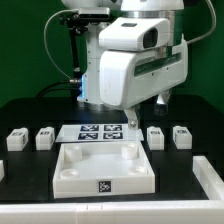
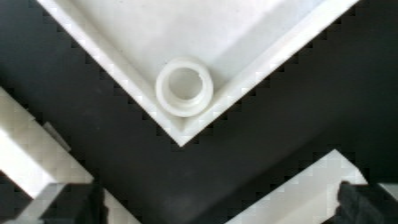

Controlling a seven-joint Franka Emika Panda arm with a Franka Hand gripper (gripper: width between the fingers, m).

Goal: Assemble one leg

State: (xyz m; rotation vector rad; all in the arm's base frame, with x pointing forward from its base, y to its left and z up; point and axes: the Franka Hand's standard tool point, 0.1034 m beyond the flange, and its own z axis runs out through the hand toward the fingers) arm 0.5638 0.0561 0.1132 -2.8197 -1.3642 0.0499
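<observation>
The white square tabletop [image 1: 105,172] lies at the front of the black table and carries a tag on its near edge. In the wrist view one of its corners [image 2: 178,125] shows, with a round screw hole [image 2: 185,85] just inside it. Two short white legs [image 1: 15,140] [image 1: 45,137] lie at the exterior view's left, and two more [image 1: 155,135] [image 1: 181,134] at its right. My gripper [image 1: 133,121] hangs above the tabletop's near right corner. It [image 2: 217,205] is open, the dark fingers [image 2: 71,205] stand wide apart, and nothing is between them.
The marker board [image 1: 100,133] lies flat behind the tabletop. Another white part [image 1: 210,182] sits at the front right edge of the exterior view. Cables hang behind the arm.
</observation>
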